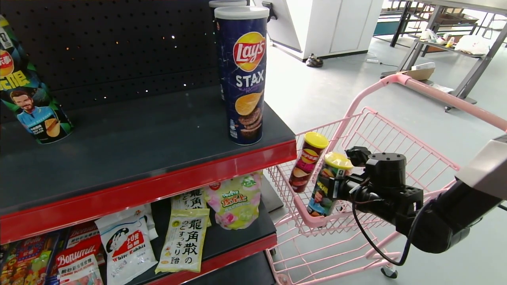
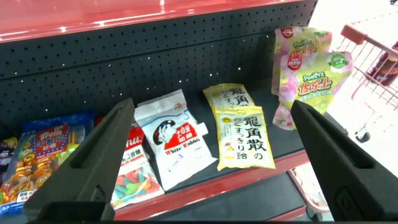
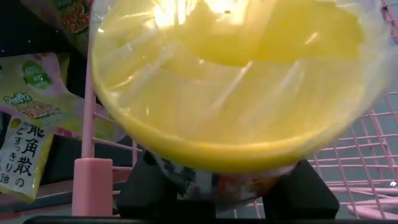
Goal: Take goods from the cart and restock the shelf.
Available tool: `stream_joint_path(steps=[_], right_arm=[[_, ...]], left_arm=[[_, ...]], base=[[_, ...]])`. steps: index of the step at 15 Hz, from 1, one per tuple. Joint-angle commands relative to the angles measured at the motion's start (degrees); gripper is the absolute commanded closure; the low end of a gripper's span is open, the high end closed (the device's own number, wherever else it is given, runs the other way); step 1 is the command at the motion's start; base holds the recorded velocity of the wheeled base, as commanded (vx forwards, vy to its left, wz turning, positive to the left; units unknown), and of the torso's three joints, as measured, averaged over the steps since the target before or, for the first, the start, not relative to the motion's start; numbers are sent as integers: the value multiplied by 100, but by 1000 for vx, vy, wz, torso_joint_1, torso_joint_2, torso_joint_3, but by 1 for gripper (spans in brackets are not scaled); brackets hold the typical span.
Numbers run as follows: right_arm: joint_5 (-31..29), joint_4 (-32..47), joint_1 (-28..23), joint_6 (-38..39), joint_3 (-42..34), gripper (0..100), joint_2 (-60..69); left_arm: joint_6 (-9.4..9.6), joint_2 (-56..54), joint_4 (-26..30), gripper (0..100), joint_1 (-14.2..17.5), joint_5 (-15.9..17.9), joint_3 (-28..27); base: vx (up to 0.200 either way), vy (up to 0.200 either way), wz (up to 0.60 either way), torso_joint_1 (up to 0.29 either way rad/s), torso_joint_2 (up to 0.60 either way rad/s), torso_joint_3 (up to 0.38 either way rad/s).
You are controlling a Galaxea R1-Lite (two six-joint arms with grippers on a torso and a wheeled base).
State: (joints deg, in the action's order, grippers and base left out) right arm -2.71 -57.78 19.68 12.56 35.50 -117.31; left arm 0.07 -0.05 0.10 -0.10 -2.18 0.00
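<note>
Yellow-lidded cylindrical can (image 1: 321, 198) clamped in right hand (image 1: 332, 185), pink wire cart (image 1: 447, 99)

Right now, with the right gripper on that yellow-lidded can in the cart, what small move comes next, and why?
Probably lift straight up. The right gripper is shut on the yellow-lidded can, whose base sits inside the pink cart, close beside a second can; rising first should clear both before swinging to the shelf.

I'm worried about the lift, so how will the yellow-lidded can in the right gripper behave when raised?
Likely stiff: the yellow-lidded can is a rigid-looking tube, so the right gripper, clamped on it, shouldn't crush it. Its glossy round wall might slip or pivot. Tall and narrow, it may tip once stood on the shelf.
</note>
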Motion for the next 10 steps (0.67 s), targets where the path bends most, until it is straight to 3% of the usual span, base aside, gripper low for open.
stream_joint_path(steps=[1,4,8,9,10], right_arm=[[-134,39,-60,-201,-368,100,789],[-107,39,-122,-570,-500,100,1747],[-90,92,-544,-1212,221,100,2362],[-99,188,-623,-1335,326,100,2441],[-142,874,-878,-1748,686,100,2845]], left_arm=[[1,5,-1,0,1,-2,0],[1,5,-1,0,1,-2,0],[1,5,-1,0,1,-2,0],[1,5,-1,0,1,-2,0],[1,5,-1,0,1,-2,0]], base=[[0,0,0,0,0,0],[0,0,0,0,0,0],[0,0,0,0,0,0],[0,0,0,0,0,0],[0,0,0,0,0,0]])
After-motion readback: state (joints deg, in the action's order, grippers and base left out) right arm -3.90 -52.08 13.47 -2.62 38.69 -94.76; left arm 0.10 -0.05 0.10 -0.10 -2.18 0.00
